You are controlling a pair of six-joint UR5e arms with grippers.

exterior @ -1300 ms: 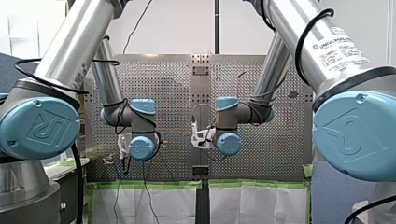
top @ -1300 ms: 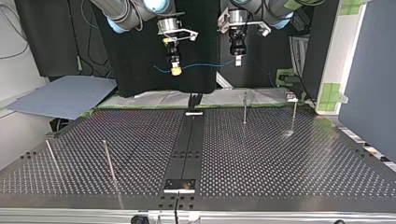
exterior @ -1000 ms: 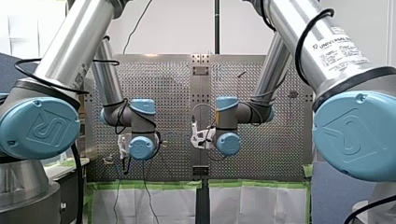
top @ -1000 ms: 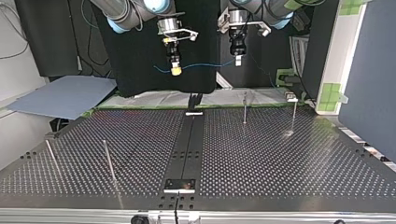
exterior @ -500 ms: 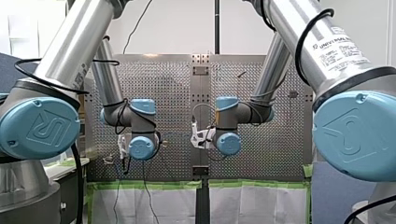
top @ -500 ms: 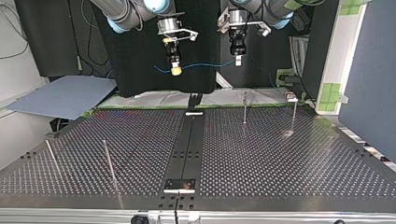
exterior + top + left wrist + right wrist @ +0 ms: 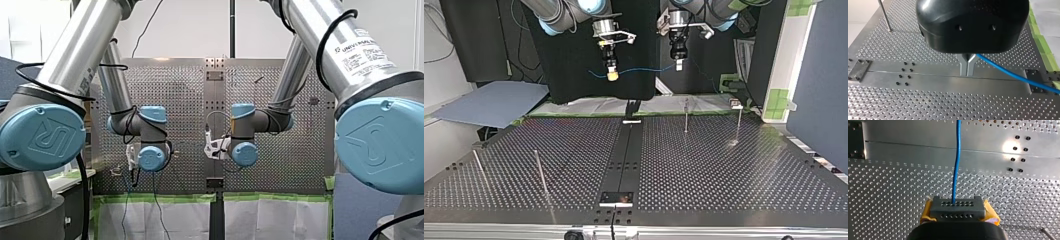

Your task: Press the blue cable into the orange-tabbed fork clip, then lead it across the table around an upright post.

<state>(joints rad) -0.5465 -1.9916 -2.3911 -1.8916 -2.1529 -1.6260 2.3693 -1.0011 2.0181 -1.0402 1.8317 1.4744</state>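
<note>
One perforated worktop (image 7: 724,175) carries four upright posts (image 7: 685,117) (image 7: 738,125) (image 7: 540,172) (image 7: 479,167) (two toward each side, in the top view); one blue cable (image 7: 644,70) hangs between two arms (image 7: 554,17) (image 7: 719,7).

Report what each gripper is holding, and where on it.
Both hold the blue cable in the air. My right gripper pinches it near its free end; my left gripper pinches it farther along, a span between them.

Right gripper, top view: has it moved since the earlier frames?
No. My right gripper stays put, holding the blue cable, at the same offset from the upright post.
</note>
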